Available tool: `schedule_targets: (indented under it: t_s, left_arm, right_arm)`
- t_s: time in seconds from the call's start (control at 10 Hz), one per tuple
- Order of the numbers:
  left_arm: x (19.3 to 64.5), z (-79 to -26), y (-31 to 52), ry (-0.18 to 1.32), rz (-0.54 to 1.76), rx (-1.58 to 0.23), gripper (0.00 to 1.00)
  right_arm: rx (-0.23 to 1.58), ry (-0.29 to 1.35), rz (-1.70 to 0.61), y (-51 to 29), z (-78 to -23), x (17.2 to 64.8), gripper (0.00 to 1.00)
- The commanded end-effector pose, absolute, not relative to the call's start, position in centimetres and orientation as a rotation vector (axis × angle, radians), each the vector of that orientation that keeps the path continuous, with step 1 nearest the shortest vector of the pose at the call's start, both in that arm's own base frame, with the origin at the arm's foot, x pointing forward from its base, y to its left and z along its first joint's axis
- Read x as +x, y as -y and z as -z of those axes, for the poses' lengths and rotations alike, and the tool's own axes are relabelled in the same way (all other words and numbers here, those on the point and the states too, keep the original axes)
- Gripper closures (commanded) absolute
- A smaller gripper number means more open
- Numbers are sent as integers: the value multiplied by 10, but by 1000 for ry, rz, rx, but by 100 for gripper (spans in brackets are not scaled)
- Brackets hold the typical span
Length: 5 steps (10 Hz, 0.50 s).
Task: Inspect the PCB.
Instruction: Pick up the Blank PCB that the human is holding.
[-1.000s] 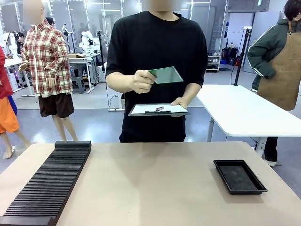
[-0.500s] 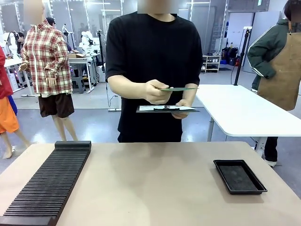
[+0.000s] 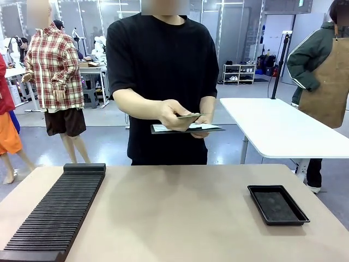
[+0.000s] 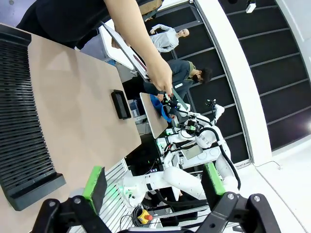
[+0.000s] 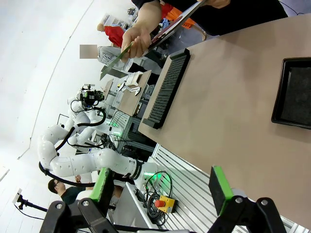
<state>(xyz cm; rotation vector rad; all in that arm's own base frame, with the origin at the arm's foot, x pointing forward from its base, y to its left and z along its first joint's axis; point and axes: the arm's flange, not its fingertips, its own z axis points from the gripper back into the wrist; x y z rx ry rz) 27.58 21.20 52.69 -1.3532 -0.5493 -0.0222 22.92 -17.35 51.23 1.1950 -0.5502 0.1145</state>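
Front view, upper centre: a person in a black shirt is standing at the far side of the table [image 3: 180, 224]. One hand [image 3: 173, 114] is pinching the PCB [image 3: 193, 115]. The board is lying almost flat, edge-on to the camera, so it is showing as a thin green sliver. It is sitting just above a dark clipboard [image 3: 163, 130] with white paper, which the other hand [image 3: 203, 121] is propping from below. Whether board and clipboard are touching, I cannot tell. Both are being held in the air in front of the torso, well above the tabletop.

Lower left of the frame: a black slotted rack [image 3: 54, 213] is lying on the table, running toward the near edge. Lower right: a shallow black tray [image 3: 278, 204] is sitting flat, well apart from the rack. A second person in a brown apron is standing at the upper right edge, beside a white table [image 3: 283, 134].

Left wrist view, bottom of frame: the left gripper [image 4: 154, 187] is hanging with its jaws spread wide, with nothing between the green pads.

Right wrist view, bottom of frame: the right gripper [image 5: 160, 191] is likewise gaping wide and gripping nothing. In the upper left of this view the green board is jutting out from the pinching hand.
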Motion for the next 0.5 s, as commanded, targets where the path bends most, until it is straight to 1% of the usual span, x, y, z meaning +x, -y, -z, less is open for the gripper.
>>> schedule_targets:
  t_s: [0.0, 0.4]
  left_arm:
    - [274, -528, -210, 553, 35, -1354, 0]
    - [274, -528, -210, 553, 35, -1354, 0]
  right_arm:
    - [1198, 557, -117, 174, -513, 228, 0]
    - [1198, 557, -117, 174, -513, 228, 0]
